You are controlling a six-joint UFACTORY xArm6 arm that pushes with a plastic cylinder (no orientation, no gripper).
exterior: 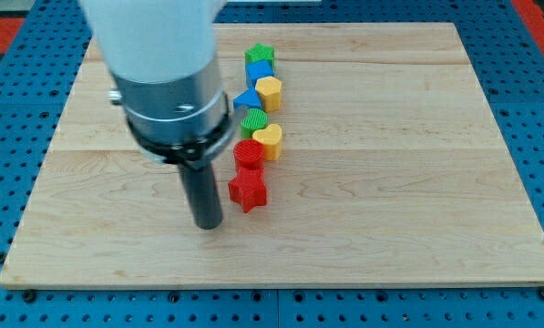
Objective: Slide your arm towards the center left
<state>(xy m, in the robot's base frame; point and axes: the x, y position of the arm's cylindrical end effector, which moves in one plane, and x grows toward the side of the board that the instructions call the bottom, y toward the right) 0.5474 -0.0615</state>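
Note:
My tip [208,225] is the lower end of a dark rod under a large white and grey arm body, left of the board's middle. Just right of it lies a red star block [248,190], a small gap apart. Above that runs a column of blocks: a red cylinder [248,152], a yellow heart [269,139], a green cylinder [253,120], a blue triangle [247,98], a yellow hexagon-like block [270,91], a blue block [259,70] and a green star [260,55].
The wooden board [390,182] lies on a blue perforated table [7,137]. The arm body hides the board's upper left part.

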